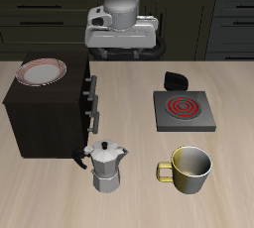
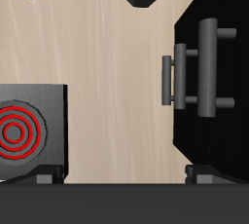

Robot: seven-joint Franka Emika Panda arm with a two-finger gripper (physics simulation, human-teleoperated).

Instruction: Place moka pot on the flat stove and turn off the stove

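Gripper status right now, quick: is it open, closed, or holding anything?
Gripper: open and empty, up above the table behind the moka pot, touching nothing.

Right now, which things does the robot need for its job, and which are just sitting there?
Needed: moka pot, flat stove with glowing red rings, its dark knob.

Just sitting there: yellow-olive mug, plate on the dark cabinet.

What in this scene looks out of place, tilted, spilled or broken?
Nothing is tipped, spilled or damaged. One point stands out: the flat stove shows a glowing red coil although nothing sits on it. The moka pot stands upright on the table near the front edge, beside the yellow mug. The plate lies flat on the dark cabinet.
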